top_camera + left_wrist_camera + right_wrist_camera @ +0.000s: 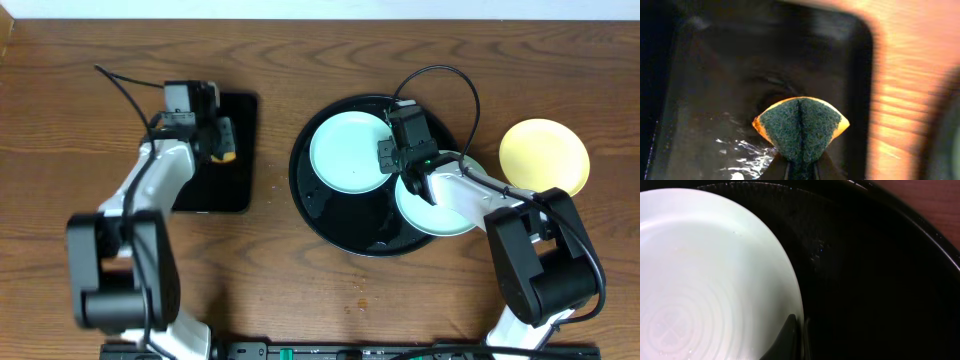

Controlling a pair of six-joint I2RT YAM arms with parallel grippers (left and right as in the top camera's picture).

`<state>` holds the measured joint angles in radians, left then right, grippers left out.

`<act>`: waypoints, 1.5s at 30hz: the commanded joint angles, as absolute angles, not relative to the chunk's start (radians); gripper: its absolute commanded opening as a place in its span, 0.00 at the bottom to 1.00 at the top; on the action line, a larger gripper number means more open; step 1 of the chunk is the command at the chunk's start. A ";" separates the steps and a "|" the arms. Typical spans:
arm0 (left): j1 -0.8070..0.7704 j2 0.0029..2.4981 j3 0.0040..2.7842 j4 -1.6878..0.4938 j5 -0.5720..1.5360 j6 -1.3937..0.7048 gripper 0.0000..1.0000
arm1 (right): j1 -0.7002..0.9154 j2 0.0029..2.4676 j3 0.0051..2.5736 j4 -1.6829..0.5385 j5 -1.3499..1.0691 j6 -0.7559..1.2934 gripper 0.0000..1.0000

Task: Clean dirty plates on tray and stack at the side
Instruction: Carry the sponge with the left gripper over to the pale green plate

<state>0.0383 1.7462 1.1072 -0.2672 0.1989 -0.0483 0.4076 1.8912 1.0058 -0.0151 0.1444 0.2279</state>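
Overhead, I see a dark brown wooden table (300, 60) with strong grain, and a thin strip of white wall (400, 8) along its far edge; no more of the room shows. A few pale specks lie on the wood near the front, just short of the round black tray (310, 195). That tray sits right of centre, glossy, its raised rim catching light. A pale blue-white plate (345, 152) lies in its far left part and a second pale plate (450, 215) in its near right part, half under my right arm. The yellow plate (543, 157) rests on bare wood to the right, off the tray. The right gripper (392, 155) is at the right edge of the pale blue-white plate (710, 275). On the right wrist view its fingertips (789, 332) are pinched together on that plate's rim, with wet black tray floor (865, 280) beside it. To the left, a rectangular black tray (235, 110) lies on the wood, well apart from the round one. The left gripper (220, 140) hangs over it. On the left wrist view the jaws are clamped on a sponge (800, 127), green scouring face up, orange at the edges, over a wet, glinting tray floor (715, 75).
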 commanded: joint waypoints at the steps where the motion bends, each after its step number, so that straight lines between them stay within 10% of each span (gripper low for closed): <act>1: 0.040 1.672 1.129 -0.319 0.308 -0.065 0.08 | 0.400 1.871 1.001 -0.015 0.137 0.238 0.01; 14: 0.040 1.644 1.237 -0.496 0.123 -0.064 0.07 | 0.400 1.871 1.001 -0.015 0.136 0.223 0.01; 22: -0.034 1.644 1.237 -0.363 0.331 0.016 0.08 | 0.401 1.871 1.001 -0.024 0.107 0.239 0.01; 45: -0.398 1.932 1.237 -0.094 0.089 0.094 0.08 | 0.400 1.871 1.001 -0.028 0.092 0.239 0.01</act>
<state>-0.4038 1.9068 1.2182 -0.1040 0.1051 0.0669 0.4068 1.8912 1.0058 -0.0257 0.1005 0.2314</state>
